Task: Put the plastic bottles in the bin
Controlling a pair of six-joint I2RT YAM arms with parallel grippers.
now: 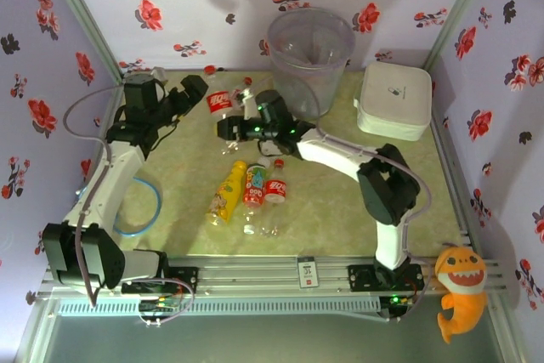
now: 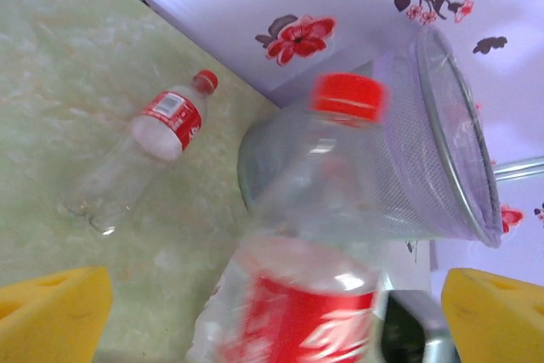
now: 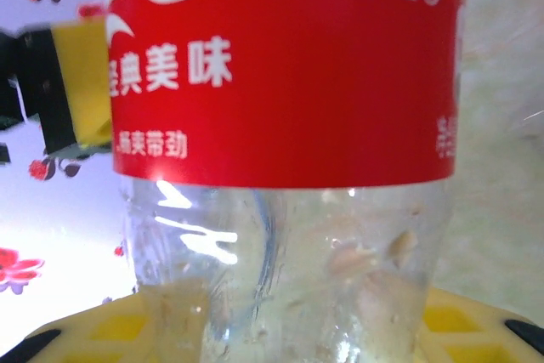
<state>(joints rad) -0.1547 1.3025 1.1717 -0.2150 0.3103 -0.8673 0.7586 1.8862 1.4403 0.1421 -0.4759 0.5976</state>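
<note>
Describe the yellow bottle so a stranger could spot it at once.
Start at the tall translucent bin at the table's far edge, then come toward the arm bases to three bottles lying side by side mid-table. The yellow bottle is the leftmost, the only yellow one.

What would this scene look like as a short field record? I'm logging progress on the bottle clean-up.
left gripper: open, nothing between its pads
right gripper: around a red-label bottle; grip unclear
bin: upright at the back of the table
loose bottles: yellow bottle and blue-green-label bottle, lying side by side mid-table
other: white box right of bin
</note>
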